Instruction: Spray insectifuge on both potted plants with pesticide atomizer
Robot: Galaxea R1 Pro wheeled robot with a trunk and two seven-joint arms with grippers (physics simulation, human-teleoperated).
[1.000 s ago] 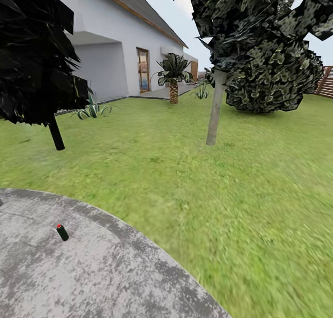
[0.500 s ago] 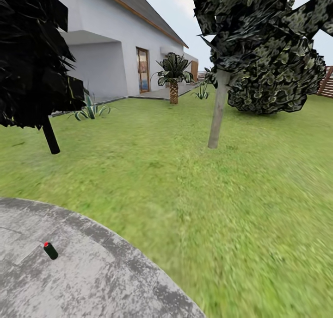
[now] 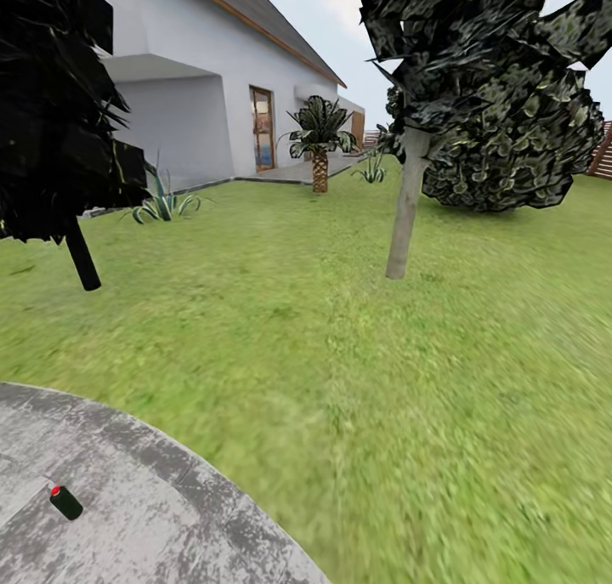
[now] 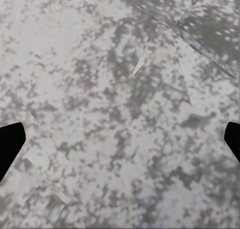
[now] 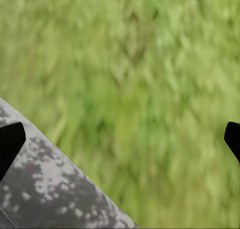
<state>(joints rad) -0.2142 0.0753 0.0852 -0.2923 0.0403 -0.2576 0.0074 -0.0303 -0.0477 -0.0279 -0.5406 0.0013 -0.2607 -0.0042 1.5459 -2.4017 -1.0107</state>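
The pesticide atomizer, a small dark bottle with a red top, stands upright on the round grey patio at the head view's lower left. Far across the lawn, one rosette of pointed green leaves stands by the house wall and another beside the palm; their pots are too small to make out. My left gripper is open over bare patio stone, its dark fingertips wide apart. My right gripper is open over the patio's edge and grass.
A pale tree trunk rises mid-lawn, with a dark leafy tree at the left. A big shrub, a palm and the white house stand at the back. A brown fence shows far right.
The whole head view has shifted: the atomizer and patio slide toward the picture's lower left and more lawn shows. That is the camera moving; nothing in the garden has moved.
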